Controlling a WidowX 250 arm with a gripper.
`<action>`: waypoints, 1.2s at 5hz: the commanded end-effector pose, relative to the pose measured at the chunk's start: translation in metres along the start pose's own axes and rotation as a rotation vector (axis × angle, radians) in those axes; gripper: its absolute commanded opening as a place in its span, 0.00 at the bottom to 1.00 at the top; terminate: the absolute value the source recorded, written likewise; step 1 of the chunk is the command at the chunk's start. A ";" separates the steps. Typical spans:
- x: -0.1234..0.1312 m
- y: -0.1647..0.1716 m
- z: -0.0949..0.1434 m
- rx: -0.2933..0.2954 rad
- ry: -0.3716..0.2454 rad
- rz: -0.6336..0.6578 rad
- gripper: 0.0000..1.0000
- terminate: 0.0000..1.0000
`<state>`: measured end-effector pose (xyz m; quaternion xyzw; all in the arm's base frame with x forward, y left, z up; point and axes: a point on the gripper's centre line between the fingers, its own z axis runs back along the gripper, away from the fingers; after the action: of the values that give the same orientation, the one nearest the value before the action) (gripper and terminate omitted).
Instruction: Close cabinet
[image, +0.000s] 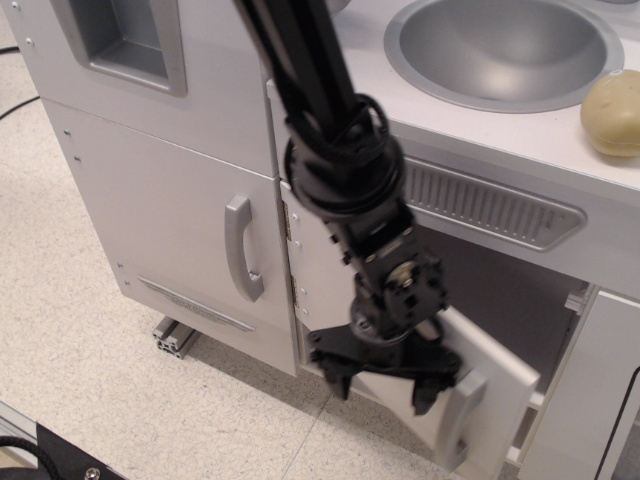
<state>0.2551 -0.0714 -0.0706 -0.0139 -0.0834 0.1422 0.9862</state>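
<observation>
From my feed the cabinet (520, 300) sits under the counter, below the long grey vent grille (490, 205), and its door (490, 375) stands partly swung in toward the opening, not yet flush with the frame; a dark strip of the interior shows above and to the right of the door. The door hangs from hinges (292, 222) on its left edge, and its small grey bar handle (462, 415) is at the lower right of the panel. My gripper (382, 386) hangs in front of the door's outer face, fingers (334, 375) pointing down and spread apart with nothing between them; it looks to be right against the panel, though I cannot tell for sure whether it touches. The black arm (320, 120) runs down from the top of the view across the front of the unit. To the left is the taller white door with a curved silver handle (240, 250), shut. On the counter above I see the round grey sink (505, 50) and a pale yellowish lump (612, 112) at its right edge. A narrow white panel (585, 400) stands at the right of the cabinet. The floor (90, 380) is speckled beige tile.
</observation>
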 end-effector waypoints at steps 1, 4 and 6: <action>0.051 -0.029 0.010 -0.045 -0.069 0.082 1.00 0.00; 0.014 -0.004 0.031 -0.045 -0.098 -0.022 1.00 0.00; -0.003 0.016 0.035 -0.033 -0.088 -0.062 1.00 0.00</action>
<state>0.2303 -0.0577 -0.0557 -0.0128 -0.1078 0.1115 0.9878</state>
